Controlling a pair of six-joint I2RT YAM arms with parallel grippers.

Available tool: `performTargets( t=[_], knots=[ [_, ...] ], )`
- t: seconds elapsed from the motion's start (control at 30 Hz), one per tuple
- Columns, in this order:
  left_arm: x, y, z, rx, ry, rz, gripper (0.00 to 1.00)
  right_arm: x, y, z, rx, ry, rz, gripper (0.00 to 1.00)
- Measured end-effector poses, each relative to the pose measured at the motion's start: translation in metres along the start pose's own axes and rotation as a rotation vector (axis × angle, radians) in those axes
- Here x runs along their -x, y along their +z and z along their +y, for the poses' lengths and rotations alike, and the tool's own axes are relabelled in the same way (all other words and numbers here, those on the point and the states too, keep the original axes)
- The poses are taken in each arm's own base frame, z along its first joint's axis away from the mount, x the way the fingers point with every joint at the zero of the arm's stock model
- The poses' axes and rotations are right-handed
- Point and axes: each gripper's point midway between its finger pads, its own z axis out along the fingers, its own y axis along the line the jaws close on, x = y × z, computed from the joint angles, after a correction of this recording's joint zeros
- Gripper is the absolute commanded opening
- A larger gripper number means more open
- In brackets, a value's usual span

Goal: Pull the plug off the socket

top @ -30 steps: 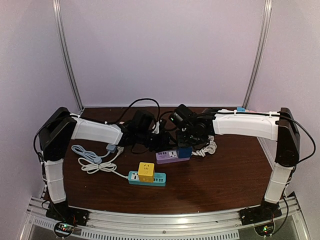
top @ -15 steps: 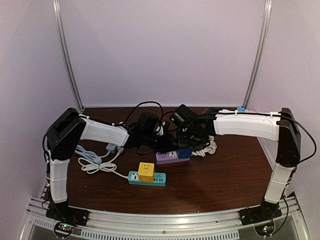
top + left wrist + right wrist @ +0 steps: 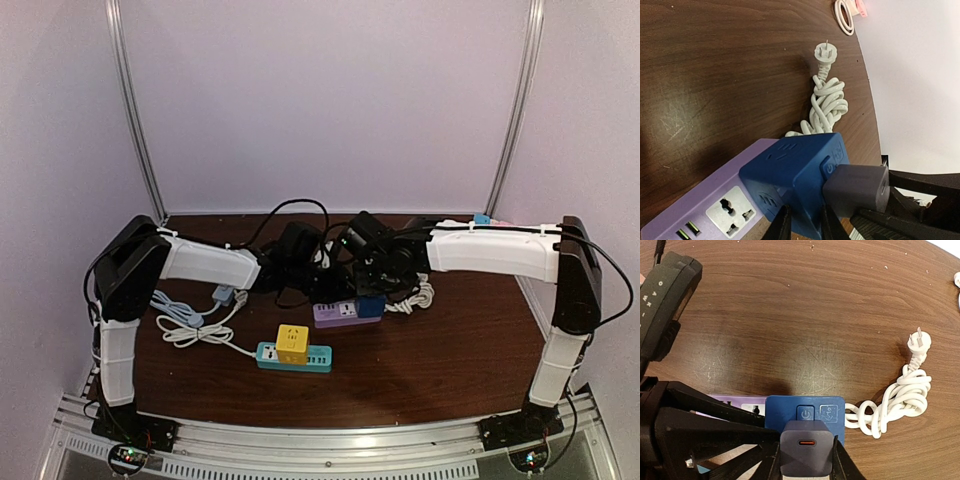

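1. Your right arm's fingers [image 3: 844, 469] are clamped on the grey plug [image 3: 806, 447], one on each flank. This is at the end of the purple power strip [image 3: 335, 313] that lies nearest the coiled white cable [image 3: 900, 400].
2. The grey plug sits fully home in the side face of the blue adapter [image 3: 790, 170], which stands on that same end of the strip. Neither wrist view shows any gap between plug and adapter.
3. Your left arm's fingers [image 3: 782, 227] straddle the adapter's lower corner, just above the strip's bare sockets, and sit close against it on both sides. The pictures do not show whether they press on it yet.
4. By the look of it, the reach and the grip on the plug are done and the bracing hold on the adapter is nearly in place. The pull itself is left: the plug has not yet come off the socket.
5. The white cable lies on the bench [image 3: 450, 340] just beyond the strip, its own prongs free, so it is not the plug in question. A teal strip [image 3: 315, 358] carrying a yellow cube [image 3: 292, 342] lies apart from the purple strip, on the side toward the arm bases, and neither arm touches it.
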Motion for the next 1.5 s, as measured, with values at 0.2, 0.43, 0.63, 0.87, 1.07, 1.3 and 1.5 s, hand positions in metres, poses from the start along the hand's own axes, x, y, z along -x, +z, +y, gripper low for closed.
performTargets(
  t=[0.2, 0.43, 0.63, 0.87, 1.07, 1.3, 1.5],
  knots=[
    [-0.003, 0.001, -0.001, 0.020, 0.022, 0.010, 0.20, -0.001, -0.002, 0.001, -0.011, -0.028, -0.008, 0.06],
    [-0.008, 0.003, -0.002, 0.037, 0.031, 0.016, 0.20, -0.004, -0.005, -0.001, -0.038, -0.057, -0.018, 0.05],
    [-0.010, 0.004, -0.002, 0.047, 0.039, 0.015, 0.19, -0.006, -0.006, -0.003, -0.023, -0.047, -0.028, 0.06],
    [-0.009, 0.005, -0.003, 0.066, 0.051, 0.001, 0.19, 0.009, -0.022, -0.004, 0.025, -0.008, -0.081, 0.05],
    [-0.008, 0.006, -0.003, 0.080, 0.060, -0.009, 0.19, 0.031, -0.047, -0.001, 0.080, 0.025, -0.167, 0.06],
    [-0.005, 0.005, -0.008, 0.101, 0.066, -0.009, 0.21, 0.029, -0.045, -0.025, 0.049, 0.049, -0.160, 0.06],
    [-0.004, 0.001, -0.008, 0.166, 0.086, 0.004, 0.31, 0.037, -0.045, -0.103, -0.014, 0.189, -0.162, 0.06]
  ],
)
